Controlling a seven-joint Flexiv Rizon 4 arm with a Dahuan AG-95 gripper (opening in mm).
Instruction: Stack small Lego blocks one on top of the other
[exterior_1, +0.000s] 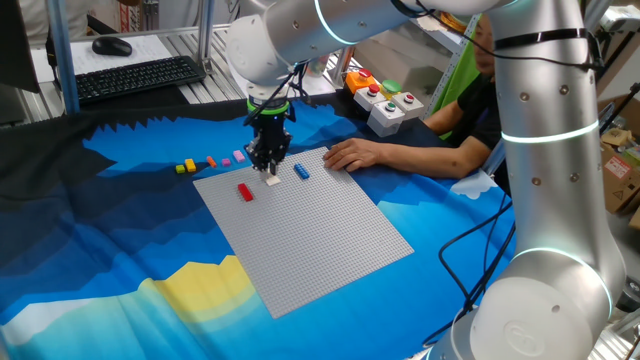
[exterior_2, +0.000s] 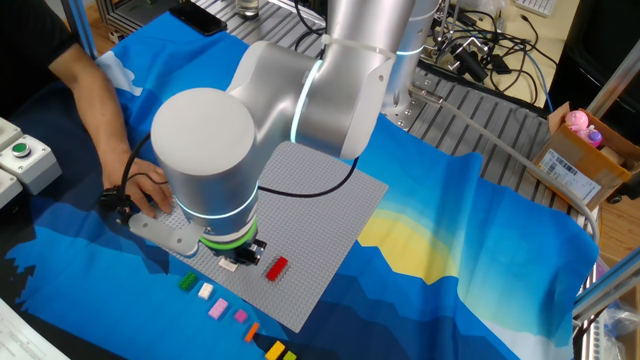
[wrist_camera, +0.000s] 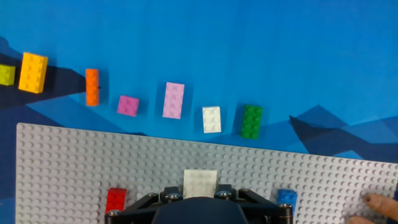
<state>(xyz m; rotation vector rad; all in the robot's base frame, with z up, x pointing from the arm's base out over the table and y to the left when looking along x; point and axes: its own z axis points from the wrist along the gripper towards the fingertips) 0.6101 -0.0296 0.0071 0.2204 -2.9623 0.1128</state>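
Blue cloth (exterior_1: 120, 260) covers the table, grey baseplate (exterior_1: 320, 240) lying flat on it. Your gripper (exterior_1: 269, 171) points down over a white block (wrist_camera: 200, 183) on the plate; the jaws look drawn in around it, but the fingertips are hidden, so you can't tell if they pinch it or just bracket it.

Red block (wrist_camera: 115, 200) and blue block (wrist_camera: 286, 198) sit on the plate either side, apart from the white one. Spare blocks line the cloth beyond the plate edge: yellow (wrist_camera: 33, 72), orange (wrist_camera: 92, 86), two pink (wrist_camera: 173, 99), white (wrist_camera: 211, 119), green (wrist_camera: 252, 121).

Risks:
- White block may be pressed onto the studs; lift and it could slip out, or drag the plate up.
- An off-centre grip likely twists the block, so it won't seat on the next one.
- A person's hand (exterior_1: 352, 154) rests on the plate's far corner (close to the blue block), so watch for contact.
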